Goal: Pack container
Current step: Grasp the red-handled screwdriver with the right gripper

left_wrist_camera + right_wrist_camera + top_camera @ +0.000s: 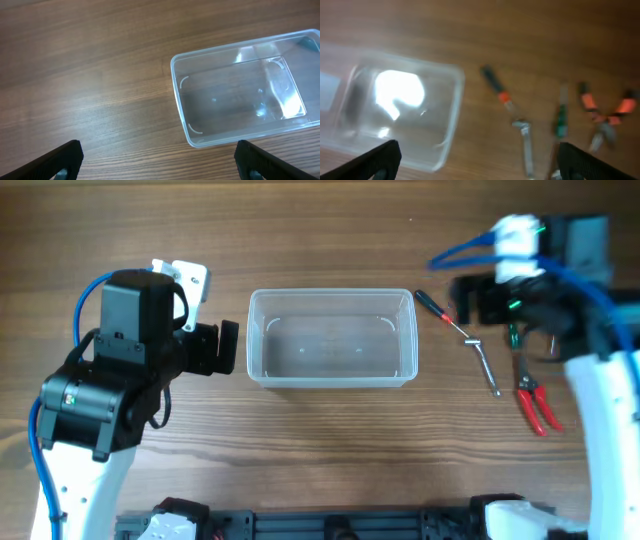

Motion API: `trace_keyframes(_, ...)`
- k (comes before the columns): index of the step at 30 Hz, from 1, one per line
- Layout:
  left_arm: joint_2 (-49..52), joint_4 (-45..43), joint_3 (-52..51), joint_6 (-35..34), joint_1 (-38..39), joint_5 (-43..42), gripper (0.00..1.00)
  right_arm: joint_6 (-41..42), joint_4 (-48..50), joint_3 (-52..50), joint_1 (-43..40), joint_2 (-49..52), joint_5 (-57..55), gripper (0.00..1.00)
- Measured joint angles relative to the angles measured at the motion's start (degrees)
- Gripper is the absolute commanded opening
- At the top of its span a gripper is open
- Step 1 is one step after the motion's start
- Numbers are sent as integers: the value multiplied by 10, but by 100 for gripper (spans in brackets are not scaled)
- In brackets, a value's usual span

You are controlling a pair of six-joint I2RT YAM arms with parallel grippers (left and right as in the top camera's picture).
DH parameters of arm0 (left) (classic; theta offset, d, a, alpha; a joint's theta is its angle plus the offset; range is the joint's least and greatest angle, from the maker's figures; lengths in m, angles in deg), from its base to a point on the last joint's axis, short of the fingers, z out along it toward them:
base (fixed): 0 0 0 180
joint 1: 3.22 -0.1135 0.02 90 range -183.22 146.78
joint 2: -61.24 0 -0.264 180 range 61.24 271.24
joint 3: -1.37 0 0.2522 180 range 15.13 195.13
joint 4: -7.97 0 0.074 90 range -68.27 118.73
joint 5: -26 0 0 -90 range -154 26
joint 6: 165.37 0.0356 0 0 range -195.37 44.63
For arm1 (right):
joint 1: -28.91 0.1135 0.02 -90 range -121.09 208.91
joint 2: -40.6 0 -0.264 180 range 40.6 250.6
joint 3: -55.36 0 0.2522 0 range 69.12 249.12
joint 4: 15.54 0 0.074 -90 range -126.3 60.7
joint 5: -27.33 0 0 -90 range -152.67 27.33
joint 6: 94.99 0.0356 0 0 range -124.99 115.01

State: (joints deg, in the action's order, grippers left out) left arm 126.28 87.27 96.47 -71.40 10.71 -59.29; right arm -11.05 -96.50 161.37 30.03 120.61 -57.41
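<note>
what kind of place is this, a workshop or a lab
Probably a lab bench for robot manipulation trials: a left arm and right arm stand at a wood-grain table, with an empty clear container in the middle and a screwdriver and red-handled pliers laid out beside it.

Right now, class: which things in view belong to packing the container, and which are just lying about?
Job: container, red screwdriver, L-shaped key, green-handled tool, pliers, probably for packing.
Not the job: table, blue cables.

Tools [524,385] lie right of the container [331,293], on table [330,440].
</note>
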Motion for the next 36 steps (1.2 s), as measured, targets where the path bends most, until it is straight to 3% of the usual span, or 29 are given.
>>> trace_keyframes(3,0,1,0,0,0,0,100,-92,-43,84,-86,81,21,100)
trace_keyframes(8,0,0,0,0,0,0,100,-221,-50,114,-91,247,33,100)
trace_keyframes(15,0,-15,0,-59,-12,4,100,-231,9,114,-51,382,27,100)
trace_keyframes(26,55,-34,0,-125,-233,10,100,-236,60,114,-23,458,27,99)
trace_keyframes(36,55,-34,0,-129,-238,-16,100,-246,38,114,8,515,16,99)
